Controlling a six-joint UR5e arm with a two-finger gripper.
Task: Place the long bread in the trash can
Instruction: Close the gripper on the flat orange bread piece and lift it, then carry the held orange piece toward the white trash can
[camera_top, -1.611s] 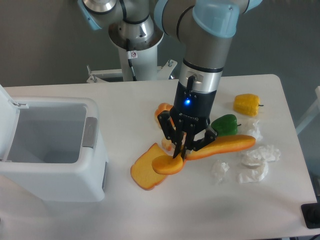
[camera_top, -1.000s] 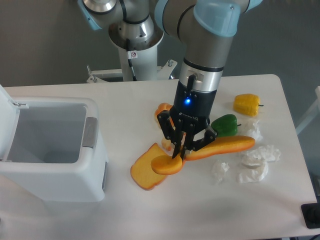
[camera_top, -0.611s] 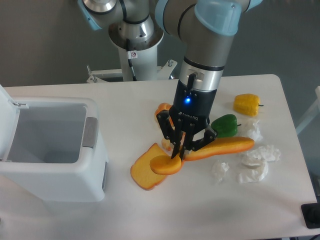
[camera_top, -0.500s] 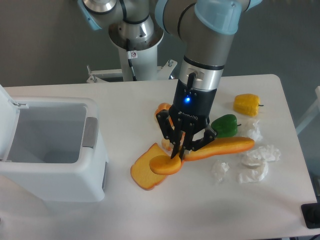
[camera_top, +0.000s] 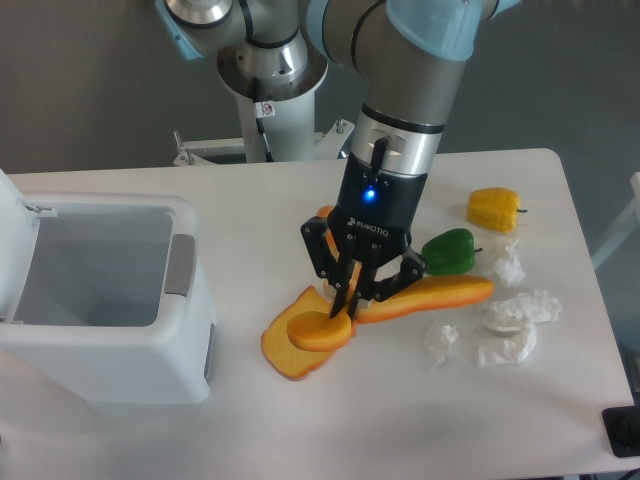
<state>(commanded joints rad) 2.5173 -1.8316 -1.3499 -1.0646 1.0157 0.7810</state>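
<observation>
Flat orange-crusted toast slice (camera_top: 290, 355) lies nearest the camera on the white desk (camera_top: 300, 430), just right of the large white boxy plastic trash can (camera_top: 105, 300), whose lid stands open.

Long smooth orange-yellow toy bread (camera_top: 400, 303): its left end sits over the toast slice; whether resting on it or lifted clear, cannot tell. The long axis runs left to right and tilts slightly up, away from the trash can, the far end reaching toward the crumpled white paper scraps (camera_top: 510, 330).

Black two-finger hand (camera_top: 345, 303): pointing down, closed narrowly on the bread near its left end, not its middle. Most of the loaf therefore sticks out to the right, on the side away from the trash can.

Judgement: the carry must go left, gripped end leading. The long free end may droop or swing, and it needs to clear the rim before release.

Behind the bread: green toy pepper (camera_top: 449, 250); farther still, yellow toy pepper (camera_top: 494, 208).
</observation>
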